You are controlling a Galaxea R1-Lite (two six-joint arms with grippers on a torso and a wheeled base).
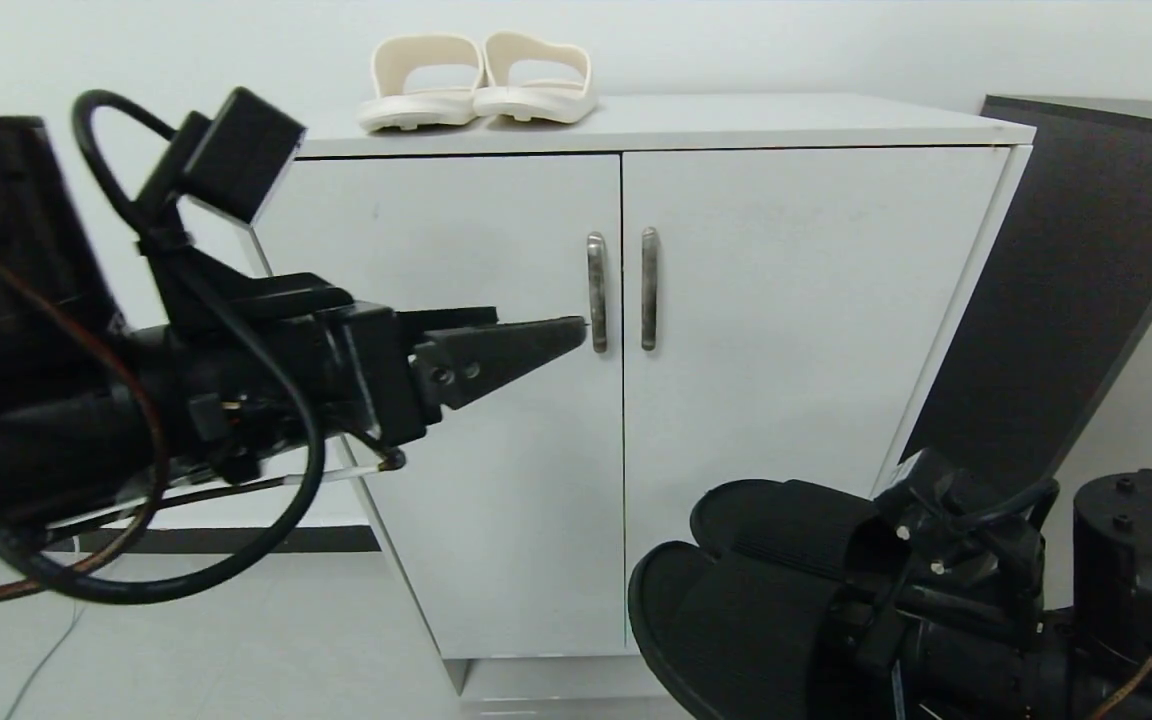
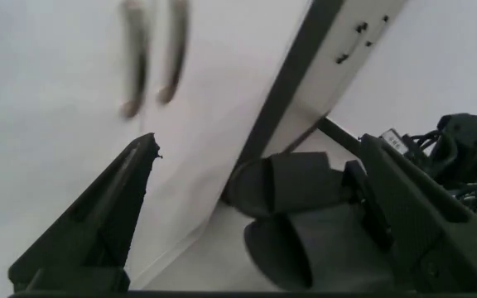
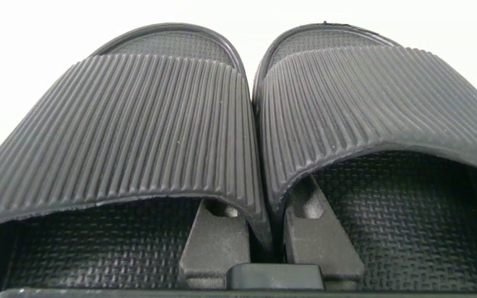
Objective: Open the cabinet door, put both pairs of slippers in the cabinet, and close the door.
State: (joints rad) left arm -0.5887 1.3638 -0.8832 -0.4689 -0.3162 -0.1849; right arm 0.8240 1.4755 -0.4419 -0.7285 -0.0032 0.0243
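Right up close, my right gripper (image 3: 263, 248) is clamped on the black slippers (image 1: 756, 590): one finger sits inside each slipper and the two touching side walls are pinched between them. That pair hangs low in front of the right door (image 1: 796, 400).

Farther out, my left gripper (image 1: 556, 335) is spread wide with nothing in it. It points at the left door's handle (image 1: 597, 292), with its tip level with the lower end of the bar. I cannot tell whether the tip touches the handle or stops just short.

Both doors of the cabinet (image 1: 836, 125) are shut, so I judge the step in hand to be opening the right door. To do it well, I would lift the open fingers toward the middle of the right door's bar and put one on each side. The second handle (image 1: 649, 288) stands just beside it, so the near finger must slip between the two. I would close firmly, then pull in an arc around the hinge on the door's outer edge, not straight back. The black pair should keep out of that swing.

Farthest off, the cream slippers (image 1: 481, 85) sit side by side on the cabinet top, toward its left end.
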